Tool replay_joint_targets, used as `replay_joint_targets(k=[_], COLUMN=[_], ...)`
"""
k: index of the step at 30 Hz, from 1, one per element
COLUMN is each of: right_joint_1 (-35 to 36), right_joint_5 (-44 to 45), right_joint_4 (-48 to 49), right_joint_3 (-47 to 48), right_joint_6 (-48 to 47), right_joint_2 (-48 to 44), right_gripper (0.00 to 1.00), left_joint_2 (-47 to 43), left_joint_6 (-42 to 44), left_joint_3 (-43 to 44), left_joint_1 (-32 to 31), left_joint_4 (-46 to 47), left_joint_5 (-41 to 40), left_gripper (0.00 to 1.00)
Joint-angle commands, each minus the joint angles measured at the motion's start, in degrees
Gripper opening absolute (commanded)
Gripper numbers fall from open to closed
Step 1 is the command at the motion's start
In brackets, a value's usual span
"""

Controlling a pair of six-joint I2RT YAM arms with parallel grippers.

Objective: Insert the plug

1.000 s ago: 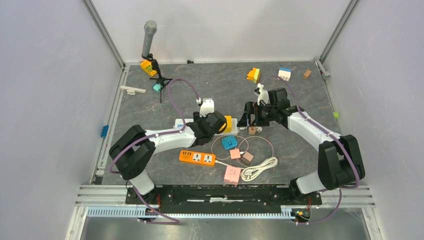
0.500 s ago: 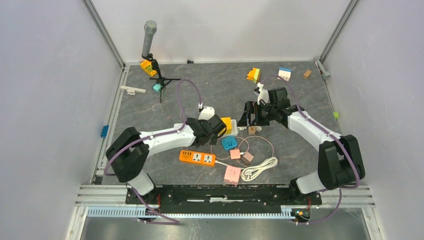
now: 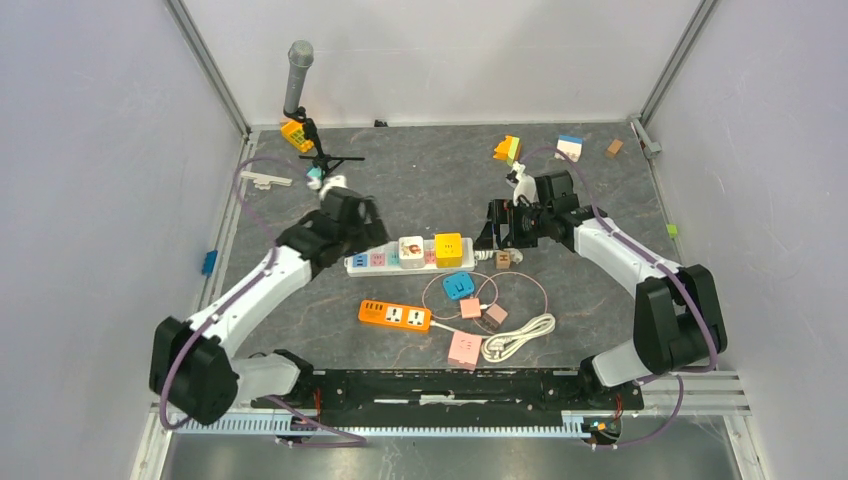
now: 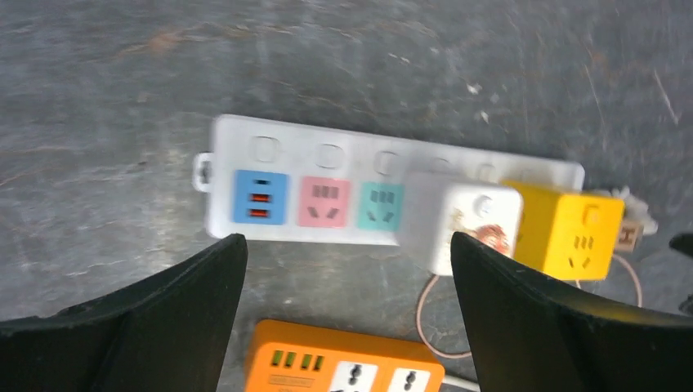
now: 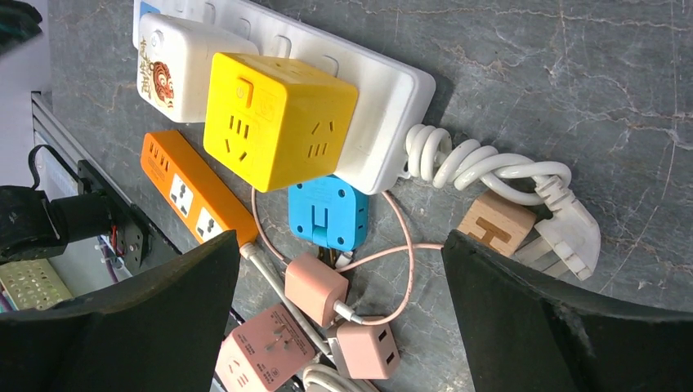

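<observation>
The white plug point(image 4: 462, 220), a blocky one with a small cartoon picture on its side, sits on the long white power strip point(image 4: 286, 155) in the middle of the bench point(image 3: 430, 175). Its underside lies against the face of the strip, and its pins cannot be seen. It stands near a yellow cube adapter point(image 4: 572, 229), which occupies the next place but one on the strip toward the cable end, and a free socket shows in the gap between the two. The blue, pink and green sockets on the other part of the strip are free.

The left pincer point(image 4: 345, 243) is spread wide and holds nothing. It hangs above the free end of the strip, apart from the white plug. The right pincer point(image 5: 339, 242) is spread wide too and is also empty. It is near the cable end of the strip, where the thick white cord point(image 5: 466, 163) makes a few loops.

In front of the strip lie an orange power strip point(image 3: 395, 316), a blue adapter point(image 3: 459, 286), some pink adapters point(image 3: 465, 348) on a thin pink wire, and a coiled white cable point(image 3: 517, 337). A small wooden block point(image 5: 494, 222) lies beside the cord's plug. At the far left corner stands a grey microphone point(image 3: 297, 75) on a small tripod.
</observation>
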Motion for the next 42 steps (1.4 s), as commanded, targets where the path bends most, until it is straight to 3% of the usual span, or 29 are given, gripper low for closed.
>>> replay_joint_targets(k=[1,8,12,22,27,35,42], right_joint_1=[-0.2,-0.2,-0.2,-0.2,-0.2,-0.1,-0.1], right_joint_5=[-1.2,-2.2,-2.7,-3.3,-3.5,-2.4,0.2], right_joint_4=[0.1,0.0,0.2,-0.1,-0.3,-2.4,-5.0], right_joint_3=[2.9,2.3,1.6,2.2,2.2,2.2,2.4], right_joint_6=[-1.4,-1.8,-1.8,-2.0,-2.1,-4.2,-6.4], right_joint_2=[0.9,1.3,1.2,1.8,1.9,1.6,0.3], right_gripper=[0.98,0.98,0.98,0.98,0.98,0.98,0.98], left_joint_2=[-5.1,1.1,7.5,16.0,18.0,21.0,17.6], left_joint_6=[1.3,4.9,6.4,0.9,-2.1,-3.3,-1.0], left_joint_3=[-6.2,-8.3,-8.4,-11.3,-11.5,-8.5,-4.6], left_joint_1=[11.2,27.0,29.8,29.3,24.8,17.5,16.5], left_joint_4=[5.3,1.9,4.2,15.5,19.3,19.7,14.6], left_joint_5=[15.1,29.4,35.5,42.7,43.1,41.3,36.3], left_gripper=[1.00,1.00,0.98,0.85,0.83,0.84,0.88])
